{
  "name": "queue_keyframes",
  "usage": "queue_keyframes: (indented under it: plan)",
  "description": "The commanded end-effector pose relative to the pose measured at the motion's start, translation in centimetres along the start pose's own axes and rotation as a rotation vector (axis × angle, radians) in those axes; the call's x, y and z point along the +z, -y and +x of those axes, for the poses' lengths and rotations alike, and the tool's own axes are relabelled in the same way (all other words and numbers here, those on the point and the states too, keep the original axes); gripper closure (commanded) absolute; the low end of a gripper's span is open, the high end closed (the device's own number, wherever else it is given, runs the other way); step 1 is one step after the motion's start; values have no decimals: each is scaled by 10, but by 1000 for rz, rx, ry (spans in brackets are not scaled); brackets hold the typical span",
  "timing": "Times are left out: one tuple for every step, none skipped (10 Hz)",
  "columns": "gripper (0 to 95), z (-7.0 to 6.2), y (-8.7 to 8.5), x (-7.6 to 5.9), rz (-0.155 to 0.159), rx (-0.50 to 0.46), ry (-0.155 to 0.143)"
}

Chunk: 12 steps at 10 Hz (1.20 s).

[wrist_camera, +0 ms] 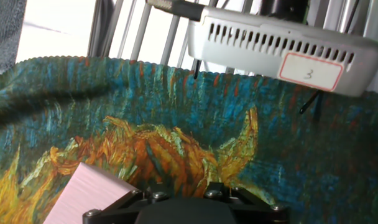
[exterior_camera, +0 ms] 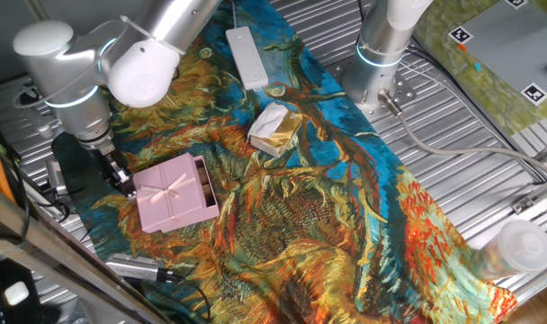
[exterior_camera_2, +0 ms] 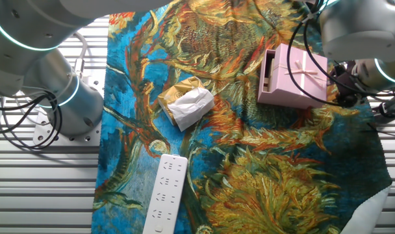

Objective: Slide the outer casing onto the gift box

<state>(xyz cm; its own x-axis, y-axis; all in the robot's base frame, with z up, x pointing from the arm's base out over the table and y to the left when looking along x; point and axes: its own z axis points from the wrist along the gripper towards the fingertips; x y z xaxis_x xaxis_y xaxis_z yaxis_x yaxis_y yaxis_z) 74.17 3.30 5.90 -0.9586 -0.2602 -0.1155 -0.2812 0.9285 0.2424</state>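
Gripper (exterior_camera: 121, 177) low at cloth (exterior_camera: 345, 216) edge, touching or just beside casing (exterior_camera: 173, 195); finger spread hidden, grasp not readable. Casing flat, bow up, box (exterior_camera: 202, 183) mostly inside, brown end showing. Farther off: wrapped lump (exterior_camera: 275, 129), white bar (exterior_camera: 246, 56).

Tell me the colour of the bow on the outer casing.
Pale pink, matching the outer casing; the bow shows best in the other fixed view.

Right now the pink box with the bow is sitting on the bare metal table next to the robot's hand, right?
Not quite. The pink outer casing with its bow does sit next to the gripper, but it rests on the colourful painted cloth, not on bare metal. The fixed view with the casing at lower left shows the cloth under it; the slatted metal table lies beyond the cloth.
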Motion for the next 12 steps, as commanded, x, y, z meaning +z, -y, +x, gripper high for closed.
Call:
queue_keyframes:
  plan:
    - [570,2,-1,-1,0,1,1]
    - [570,3,-1,-2,0,2,1]
    - [570,6,-2,-2,0,3,2]
    - [570,7,-2,-2,0,3,3]
    - [570,10,-3,-2,-1,6,5]
    - [570,11,-3,-2,-1,6,4]
    - [570,11,-4,-2,-1,8,4]
    - [570,12,-4,-3,-1,8,3]
    - [570,12,-6,-5,0,12,1]
    - [570,13,-6,-6,-1,13,0]
    - [570,14,-8,-7,-1,16,0]
    - [570,16,-10,-8,-1,20,-1]
